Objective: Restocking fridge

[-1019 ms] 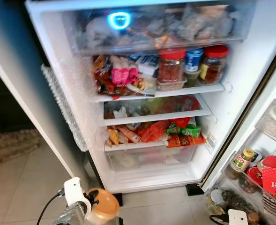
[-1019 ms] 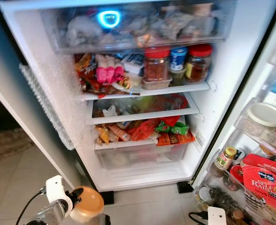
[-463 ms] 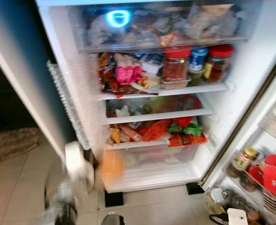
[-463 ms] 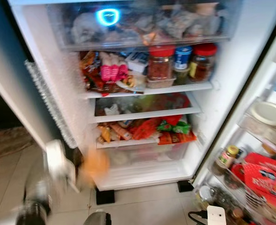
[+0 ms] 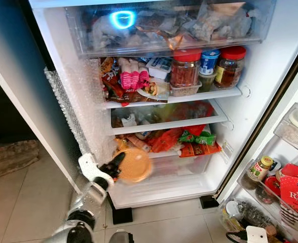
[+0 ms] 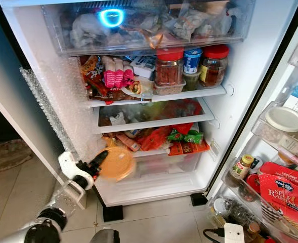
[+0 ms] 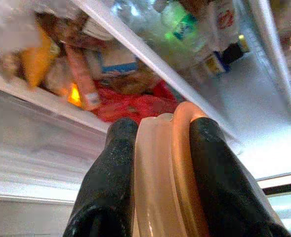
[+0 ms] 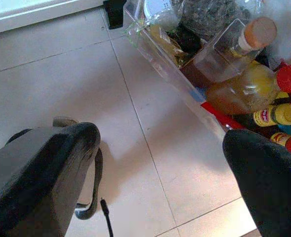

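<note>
My left fingers (image 7: 157,148) are clamped across a round orange-lidded tub (image 5: 134,165), one finger on each flat face, holding it on edge in front of the fridge's (image 5: 270,66) third shelf (image 5: 164,152), at that shelf's left front corner. The tub looks like stiff, smooth plastic and probably light, so it could slip or swivel in this pinch; a hold across the rim seems safer. My right fingers (image 8: 150,163) hang spread wide over the floor (image 8: 135,98) beside the door bins (image 8: 204,54).

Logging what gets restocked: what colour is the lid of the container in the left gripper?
Orange lid, clearest in the right eye view.
</note>
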